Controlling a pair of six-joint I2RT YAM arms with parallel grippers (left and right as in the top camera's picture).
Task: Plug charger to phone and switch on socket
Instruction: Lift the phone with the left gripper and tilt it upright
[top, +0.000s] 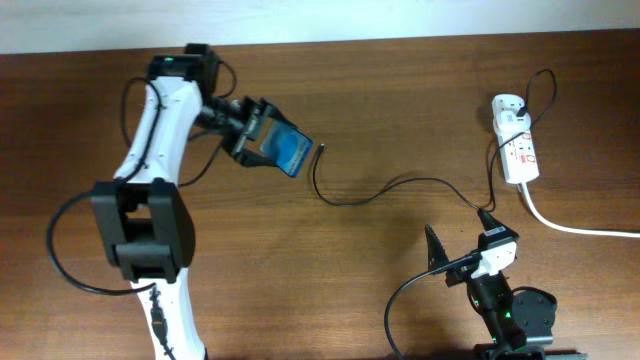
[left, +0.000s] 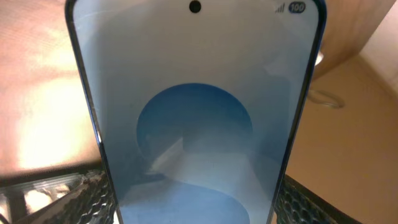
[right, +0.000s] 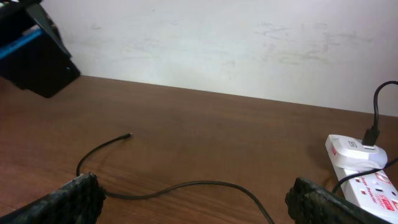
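Brown wooden table (top: 380, 110) is seen spread below the right gripper (right: 199, 200). Plain white wall (right: 217, 43), faintly scuffed, is seen ahead of it.

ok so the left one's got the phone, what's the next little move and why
Probably send the right gripper, open and empty, toward the free plug tip of the charger and grasp it. The left gripper already holds the phone tilted, while the tip lies loose on the table, unplugged.
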